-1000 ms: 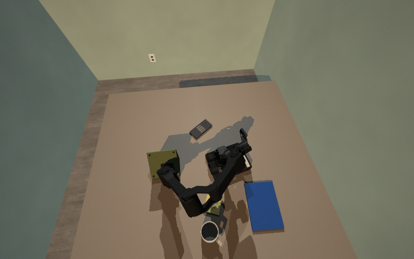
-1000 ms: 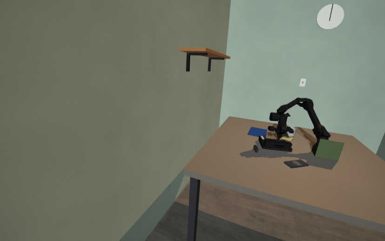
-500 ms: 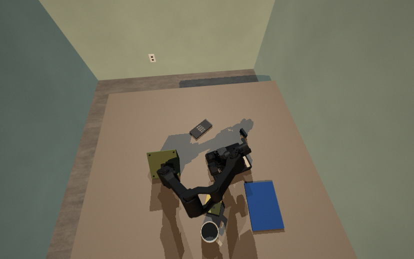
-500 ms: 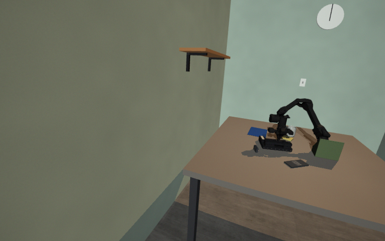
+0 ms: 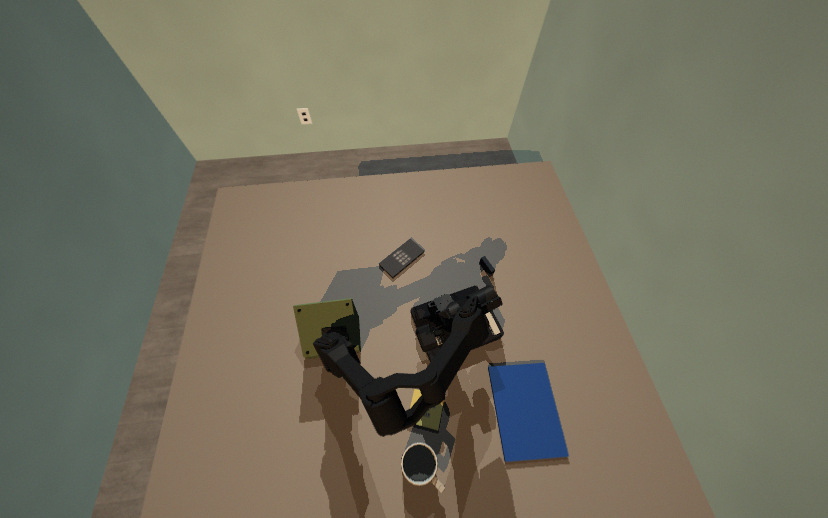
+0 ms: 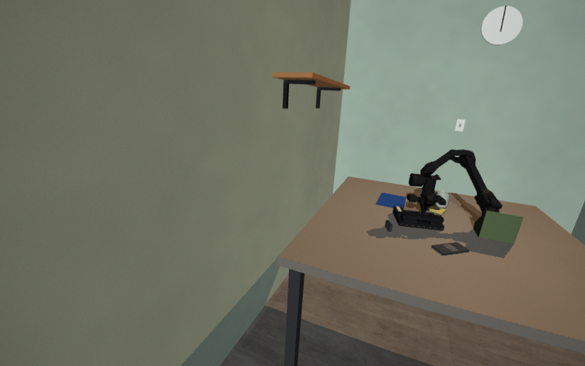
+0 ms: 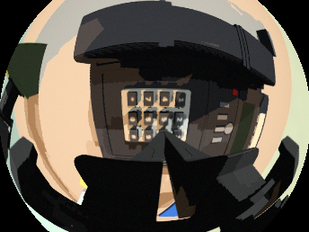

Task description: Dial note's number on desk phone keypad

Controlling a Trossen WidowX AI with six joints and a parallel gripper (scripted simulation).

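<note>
Jaws fully closed on nothing, gripper (image 7: 164, 136) tip poised over desk phone (image 7: 174, 40) keypad (image 7: 154, 114) bottom row; handset cradled.

Item count, desk top:

- Desk phone (image 5: 434, 323): one, near the desk's centre. Its handset (image 7: 174, 36): one. Its keypad (image 7: 154, 112) shows twelve keys (four columns by three rows in the wrist view).
- Calculator-like black keypad device (image 5: 401, 256): one, toward the far edge.
- Blue book (image 5: 527, 411): one, toward the right edge.
- Mug (image 5: 419, 463): one, toward the near edge.
- Yellow note (image 5: 416, 398): one (mostly hidden under the arm).
- Green base block (image 5: 323, 317): one.
- Small black block (image 5: 486, 264): one.
</note>
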